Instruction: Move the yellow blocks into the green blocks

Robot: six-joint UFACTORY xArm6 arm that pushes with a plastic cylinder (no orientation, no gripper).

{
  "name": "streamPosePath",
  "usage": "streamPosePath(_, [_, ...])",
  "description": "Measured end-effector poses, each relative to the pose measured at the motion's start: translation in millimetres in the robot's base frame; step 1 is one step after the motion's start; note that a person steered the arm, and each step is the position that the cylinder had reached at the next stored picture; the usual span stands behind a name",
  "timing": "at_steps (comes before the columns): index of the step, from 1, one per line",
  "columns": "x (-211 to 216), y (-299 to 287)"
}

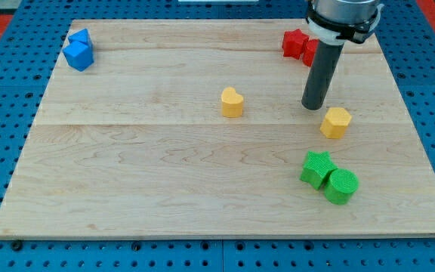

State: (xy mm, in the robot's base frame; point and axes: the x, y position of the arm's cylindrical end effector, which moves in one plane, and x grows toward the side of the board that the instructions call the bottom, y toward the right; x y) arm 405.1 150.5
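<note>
A yellow heart-shaped block [232, 102] sits near the board's middle. A yellow hexagonal block [336, 122] lies at the view's right. Below it a green star block [316, 168] touches a green round block [341, 186]. My tip [313, 106] rests on the board just up and left of the yellow hexagonal block, a small gap apart, and well right of the yellow heart.
Two blue blocks [78, 51] sit together at the view's top left. Two red blocks [298, 45] sit at the top right, partly behind the rod. The wooden board [127, 174] lies on a blue perforated table.
</note>
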Motion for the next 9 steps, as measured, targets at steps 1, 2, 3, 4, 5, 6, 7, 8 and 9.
streamPosePath(1, [0.0,15.9])
streamPosePath(2, [30.0,12.9])
streamPosePath(3, [33.2,0.2])
streamPosePath(4, [33.2,-0.1])
streamPosePath(5, [33.2,-0.1])
streamPosePath(6, [30.1,-0.3])
streamPosePath(7, [20.0,-0.3])
streamPosePath(8, [16.9,-0.3])
streamPosePath(9, [3.9,-0.3])
